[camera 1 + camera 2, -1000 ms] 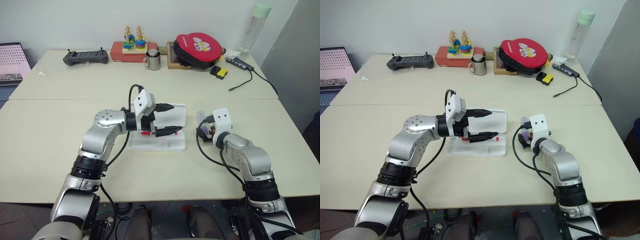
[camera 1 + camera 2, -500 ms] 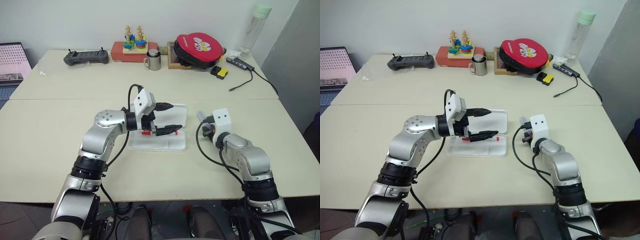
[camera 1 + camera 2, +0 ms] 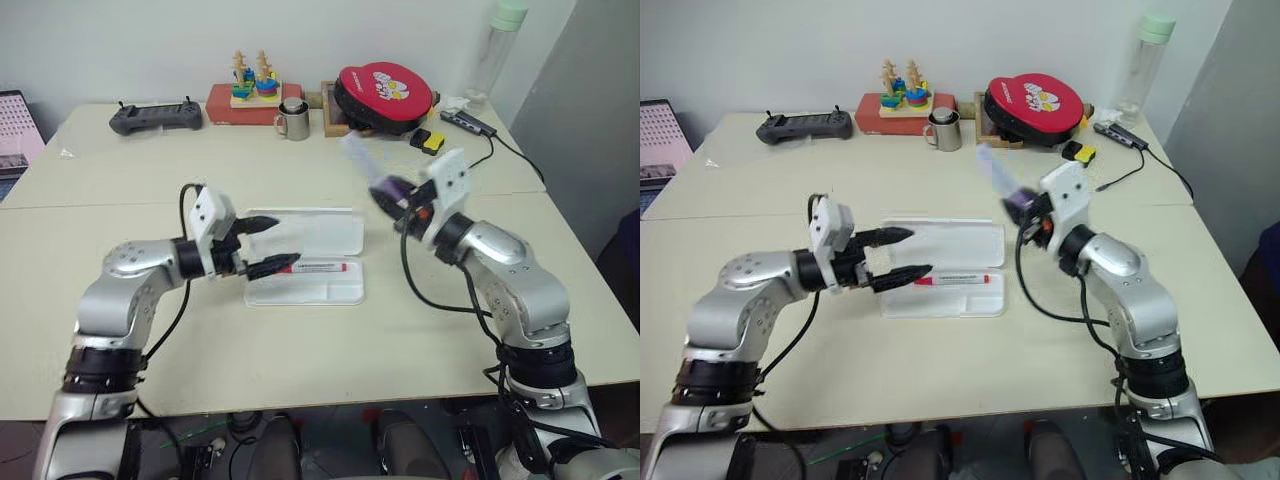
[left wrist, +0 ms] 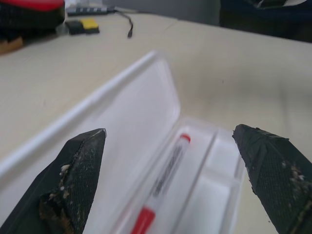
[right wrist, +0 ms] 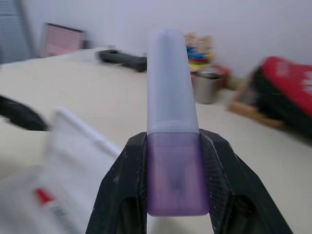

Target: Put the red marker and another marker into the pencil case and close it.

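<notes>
Left eye view: nearest, the left gripper (image 3: 268, 245) hangs level at the left end of the pencil case (image 3: 330, 236), its two black fingers spread wide with nothing between them. Seen from the left wrist, the tips (image 4: 80, 168) stand far apart on either side of the open case, touching nothing.

The pencil case lies open and flat on the table (image 3: 120, 190), lid laid back toward 12 o'clock of the tray. The red marker (image 3: 318, 266) lies lengthwise in the tray's long rear compartment, red cap pointing to 9 o'clock. The tray's front compartments look bare.

At about 2 o'clock from the case, lifted clear of the table, the right gripper (image 3: 388, 193) holds another marker (image 5: 173, 161). From the right wrist, both fingers (image 5: 126, 190) press the sides of its darker purple end, narrowed to the width of the barrel, and the pale lavender body sticks out beyond the tips.

Farther off, along the table's 12 o'clock edge, stand a metal mug (image 3: 293, 121), a red round case (image 3: 385, 92), and a black controller (image 3: 155, 116).
</notes>
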Controlling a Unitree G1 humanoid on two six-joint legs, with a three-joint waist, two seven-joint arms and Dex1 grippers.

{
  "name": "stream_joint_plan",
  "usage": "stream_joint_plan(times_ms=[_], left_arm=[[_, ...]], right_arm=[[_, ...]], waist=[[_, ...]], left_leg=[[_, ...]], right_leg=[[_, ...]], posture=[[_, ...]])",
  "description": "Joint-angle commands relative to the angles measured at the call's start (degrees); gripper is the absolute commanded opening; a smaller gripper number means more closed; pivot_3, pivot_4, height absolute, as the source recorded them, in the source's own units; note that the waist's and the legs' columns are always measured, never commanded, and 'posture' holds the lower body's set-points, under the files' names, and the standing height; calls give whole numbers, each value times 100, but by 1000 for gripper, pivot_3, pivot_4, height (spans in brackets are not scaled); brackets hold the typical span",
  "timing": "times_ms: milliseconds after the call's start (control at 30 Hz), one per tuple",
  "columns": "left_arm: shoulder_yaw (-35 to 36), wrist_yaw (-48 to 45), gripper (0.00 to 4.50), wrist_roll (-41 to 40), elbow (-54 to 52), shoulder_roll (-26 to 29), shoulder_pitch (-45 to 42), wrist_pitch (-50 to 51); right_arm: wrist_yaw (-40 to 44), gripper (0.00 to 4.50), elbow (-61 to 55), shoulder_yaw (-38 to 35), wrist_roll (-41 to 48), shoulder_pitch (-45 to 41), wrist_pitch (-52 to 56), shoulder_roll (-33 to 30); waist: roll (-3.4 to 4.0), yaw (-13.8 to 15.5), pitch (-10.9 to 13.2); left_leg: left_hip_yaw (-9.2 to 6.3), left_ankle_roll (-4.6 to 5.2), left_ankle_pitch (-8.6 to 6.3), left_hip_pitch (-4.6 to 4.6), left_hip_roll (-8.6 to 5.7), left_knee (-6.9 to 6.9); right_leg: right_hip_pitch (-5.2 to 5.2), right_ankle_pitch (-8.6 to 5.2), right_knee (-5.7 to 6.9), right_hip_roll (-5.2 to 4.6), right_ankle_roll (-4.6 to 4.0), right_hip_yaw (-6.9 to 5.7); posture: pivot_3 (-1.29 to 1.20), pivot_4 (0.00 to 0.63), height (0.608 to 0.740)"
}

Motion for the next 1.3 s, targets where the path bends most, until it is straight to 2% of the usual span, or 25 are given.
stream_joint_plan(times_ms=[33,300,533,833,900,1067,1167,1200,1300], left_arm=[[341,-46,4500,244,-126,580,506,-229],[753,51,4500,153,-257,1022,1188,-103],[973,189,4500,-13,-745,1065,1631,219],[1051,479,4500,-144,-1144,970,1847,432],[1021,518,4500,-155,-1154,959,1820,442],[924,612,4500,-144,-1106,911,1646,420],[897,628,4500,-162,-1095,880,1572,442],[890,627,4500,-164,-1080,873,1556,440],[938,745,4500,-164,-927,764,1336,365]], right_arm=[[875,1125,-170,1098,-132,-387,299,-457],[1371,1125,1037,2455,-776,-1058,307,-261],[1738,1125,1976,2792,-1224,-1338,-214,-36],[2043,1125,2171,2765,-1435,-1349,-432,70],[2074,1827,2151,2699,-1426,-1354,-426,96],[2073,2788,2203,2530,-1484,-1442,-470,132],[2089,3604,2233,2456,-1506,-1470,-483,157],[2098,3708,2250,2444,-1515,-1474,-493,167],[2105,4450,2210,2328,-1511,-1537,-537,160]], waist=[[2,-10,1],[-1,39,0],[-2,111,-1],[-3,132,-1],[-3,133,-1],[-2,135,-1],[-3,134,-1],[-3,134,-1],[-3,138,-1]], left_leg=[[3,0,0,1,0,1],[6,-1,1,3,3,11],[7,-1,0,3,4,2],[5,-2,0,3,5,-1],[6,-2,0,3,4,2],[5,-2,0,3,5,2],[6,-2,0,3,4,2],[6,-2,0,3,4,2],[5,-2,0,3,4,1]], right_leg=[[-1,0,-2,-1,0,3],[-4,-26,0,-3,-2,3],[-7,-17,1,-2,12,-1],[-8,-18,2,-2,12,-3],[-7,-19,2,-2,9,-2],[-8,-17,2,-2,13,-3],[-7,-15,1,-2,17,-2],[-7,-15,1,-2,17,-2],[-8,-15,2,-2,16,-4]], posture=[[0,150,740],[0,150,740],[0,150,740],[0,150,740],[0,150,740],[0,150,740],[0,150,740],[0,150,740],[0,150,740]])
